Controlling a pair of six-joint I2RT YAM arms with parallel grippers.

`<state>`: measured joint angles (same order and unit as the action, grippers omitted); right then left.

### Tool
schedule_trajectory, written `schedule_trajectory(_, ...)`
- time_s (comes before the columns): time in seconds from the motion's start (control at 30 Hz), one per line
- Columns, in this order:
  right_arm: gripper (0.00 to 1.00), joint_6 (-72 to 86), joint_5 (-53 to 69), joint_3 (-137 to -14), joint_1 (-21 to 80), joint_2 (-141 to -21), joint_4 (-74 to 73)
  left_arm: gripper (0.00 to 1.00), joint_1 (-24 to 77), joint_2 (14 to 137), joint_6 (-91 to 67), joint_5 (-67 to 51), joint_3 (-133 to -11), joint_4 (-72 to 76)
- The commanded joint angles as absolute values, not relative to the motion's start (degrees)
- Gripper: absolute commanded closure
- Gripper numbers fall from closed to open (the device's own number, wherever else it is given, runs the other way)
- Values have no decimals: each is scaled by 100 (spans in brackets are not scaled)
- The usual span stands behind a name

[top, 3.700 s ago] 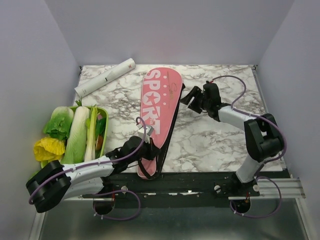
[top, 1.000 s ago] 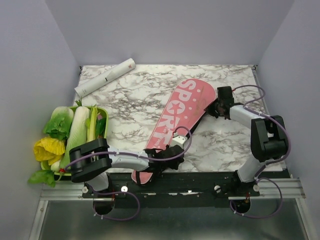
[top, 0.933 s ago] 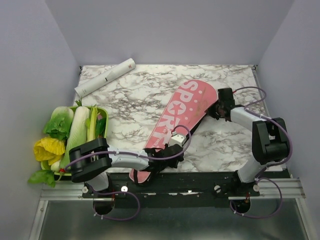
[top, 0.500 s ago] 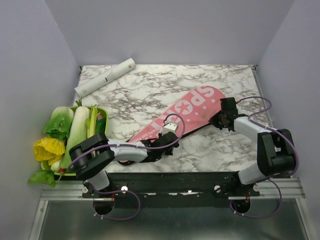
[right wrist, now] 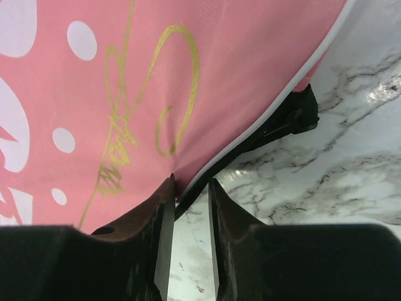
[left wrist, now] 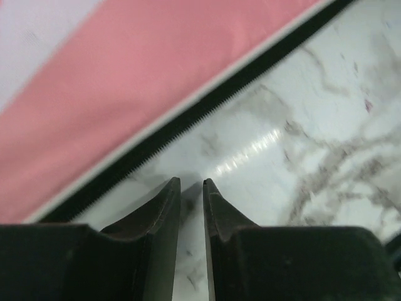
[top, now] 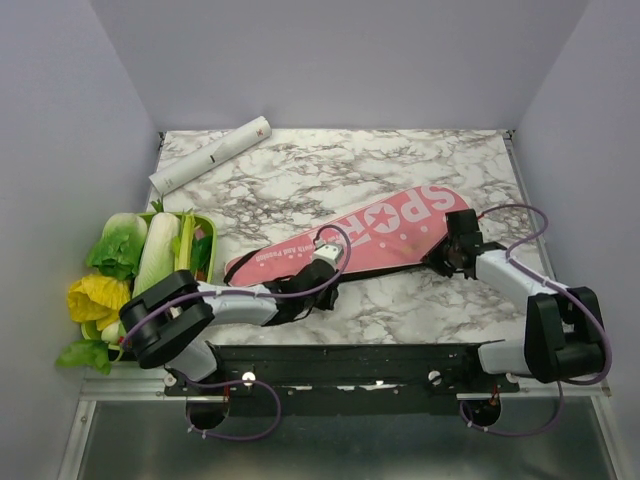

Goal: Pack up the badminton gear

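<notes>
Just ahead of left hand (left wrist: 191, 184), pink cover (left wrist: 144, 88)

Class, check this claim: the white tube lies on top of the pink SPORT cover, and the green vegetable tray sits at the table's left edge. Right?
No. The top external view shows the white tube lying apart from the pink SPORT cover, in the far left corner. The green vegetable tray does sit at the left edge.
</notes>
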<state>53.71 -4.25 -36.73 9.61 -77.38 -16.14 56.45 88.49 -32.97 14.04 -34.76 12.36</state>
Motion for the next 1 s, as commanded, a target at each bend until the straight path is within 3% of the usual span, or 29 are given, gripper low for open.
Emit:
schedule_trajectory(0.0,61,4755,-325,-3612,932,-7349,-2407,71,6037,8184,-3744,133,-2971,1195)
schedule_trajectory(0.13,47,4641,-368,-3674,923,-6865,-2759,66,6301,7473,-3709,9,-3251,775)
schedule_trajectory(0.33,43,4711,-1080,-3937,914,-6355,-3225,61,6074,7469,-3156,264,-4016,177)
schedule_trajectory(0.6,44,5018,-1635,-4315,634,-6530,-3437,70,5319,8498,-2795,79,-4728,316)
schedule_trajectory(0.97,49,4913,-1100,-4307,-298,-7207,-2945,78,4887,9465,-2865,9,-4711,967)
